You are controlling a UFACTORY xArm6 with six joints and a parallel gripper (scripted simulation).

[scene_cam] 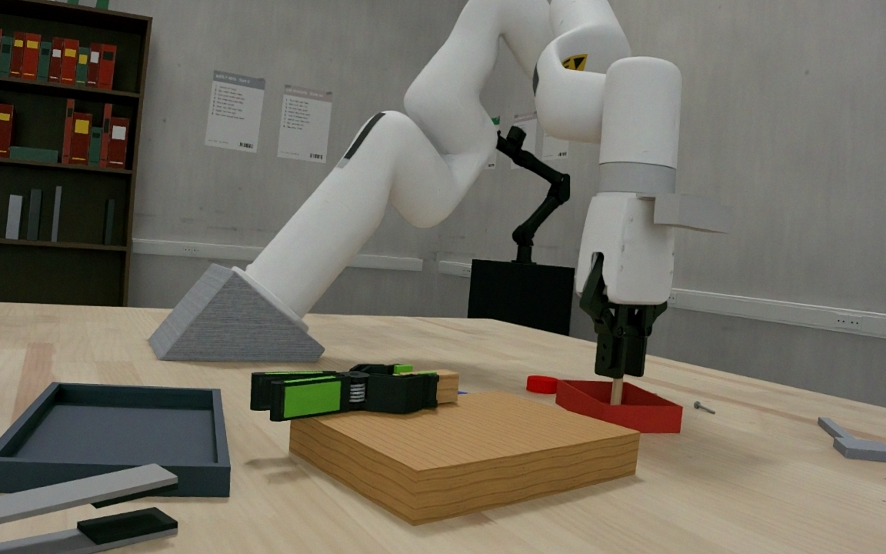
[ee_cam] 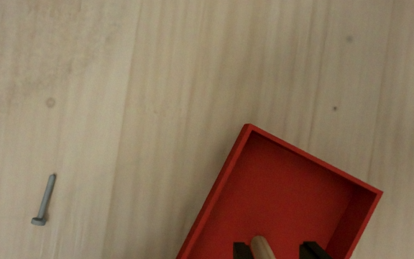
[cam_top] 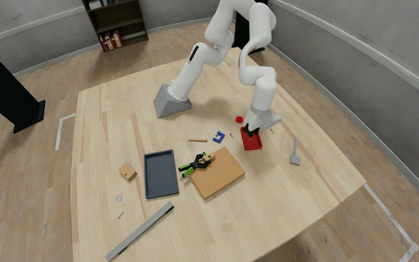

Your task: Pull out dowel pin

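Observation:
My gripper is partly open over the red tray. The dowel pin stands nearly upright in the tray, its upper part between the fingers, nearer one finger, with a gap to the other. The small wooden block lies on the bench board, held by the green and black spring clamp. The clamp jaws partly cover the block and stop; I cannot tell whether anything sits between them.
A blue clamp, a wooden stick, a red cap and screws lie around. A dark tray and another block are left of the board. A grey paddle lies right.

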